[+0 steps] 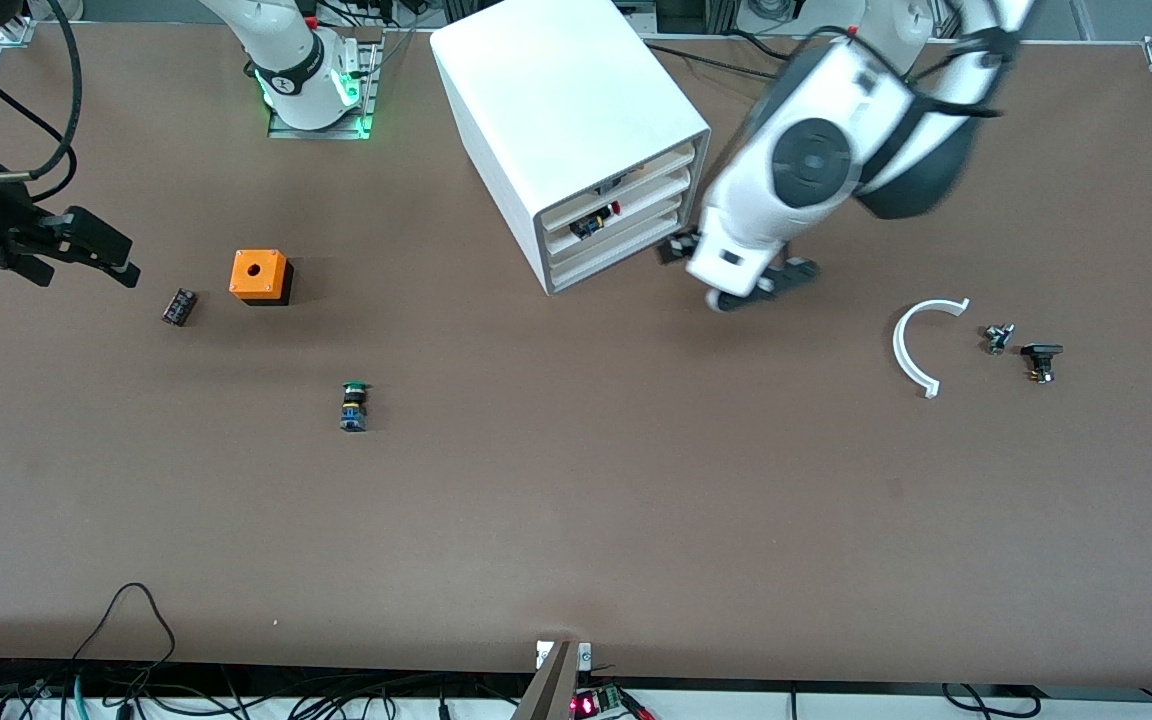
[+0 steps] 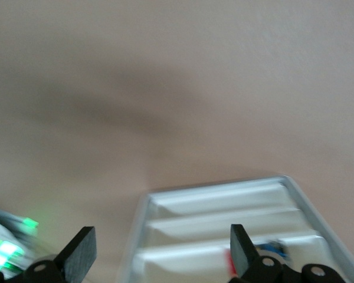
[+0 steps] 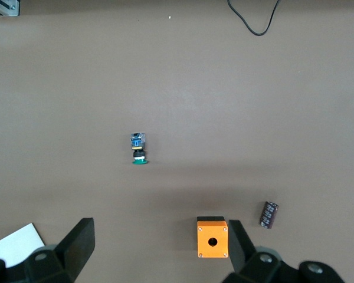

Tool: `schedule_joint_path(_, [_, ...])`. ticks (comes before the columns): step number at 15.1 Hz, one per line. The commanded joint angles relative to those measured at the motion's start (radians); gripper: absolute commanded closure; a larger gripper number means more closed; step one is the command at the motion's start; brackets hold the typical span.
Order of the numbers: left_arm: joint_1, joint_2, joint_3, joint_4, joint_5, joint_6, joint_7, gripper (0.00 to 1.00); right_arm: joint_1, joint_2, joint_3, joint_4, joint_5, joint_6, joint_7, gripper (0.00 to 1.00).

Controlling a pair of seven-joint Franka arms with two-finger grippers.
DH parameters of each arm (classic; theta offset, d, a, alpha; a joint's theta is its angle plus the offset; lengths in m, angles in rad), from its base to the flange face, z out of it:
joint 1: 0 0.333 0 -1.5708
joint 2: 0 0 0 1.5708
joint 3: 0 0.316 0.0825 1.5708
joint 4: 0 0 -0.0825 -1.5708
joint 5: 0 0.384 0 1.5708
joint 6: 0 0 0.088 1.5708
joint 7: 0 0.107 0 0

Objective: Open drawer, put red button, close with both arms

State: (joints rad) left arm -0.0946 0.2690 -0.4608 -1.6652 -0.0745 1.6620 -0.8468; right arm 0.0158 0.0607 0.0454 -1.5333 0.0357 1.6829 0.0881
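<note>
- The red button lies inside the drawer, second from the top of the white cabinet, beside a blue-and-yellow part.
- The left tool hangs just in front of the cabinet's drawers, fingers spread wide, holding nothing.
- The right tool waits over the counter toward the right arm's end, well apart from the cabinet, open and empty.

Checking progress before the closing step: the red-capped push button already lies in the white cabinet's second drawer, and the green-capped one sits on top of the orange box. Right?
Only the second part is wrong. The green-capped push button lies on the bare table, nearer the front camera than the orange box, as the front view shows.
</note>
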Motion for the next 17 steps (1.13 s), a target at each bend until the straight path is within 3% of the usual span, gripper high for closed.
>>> schedule_joint_path(1, [0.059,0.004,-0.007,0.129,0.129,-0.154,0.232,0.0,-0.013,0.002,0.019,0.019,-0.016,-0.008,0.022,0.0])
schedule_joint_path(6, [0.205,-0.039,-0.01,0.226,0.211,-0.182,0.628,0.0,-0.014,-0.013,0.019,-0.01,-0.01,0.034,0.019,0.0])
schedule_joint_path(11, [0.324,-0.062,-0.01,0.223,0.19,-0.177,0.826,0.0,-0.014,-0.05,0.017,-0.059,-0.008,0.043,0.01,0.0])
schedule_joint_path(13, [0.326,-0.083,0.008,0.182,0.156,-0.162,0.854,0.0,-0.014,-0.05,0.017,-0.059,-0.008,0.044,0.01,0.0])
schedule_joint_path(14, [0.296,-0.117,0.074,0.151,0.133,-0.131,0.861,0.0,-0.014,-0.05,0.017,-0.057,-0.008,0.044,0.009,0.0])
schedule_joint_path(16, [0.121,-0.216,0.303,0.017,0.063,-0.006,0.856,0.0,-0.014,-0.047,0.017,-0.059,-0.007,0.044,0.009,0.0])
schedule_joint_path(17, [0.089,-0.261,0.361,-0.035,0.047,0.042,0.858,0.0,-0.014,-0.047,0.017,-0.057,-0.007,0.044,0.009,0.0])
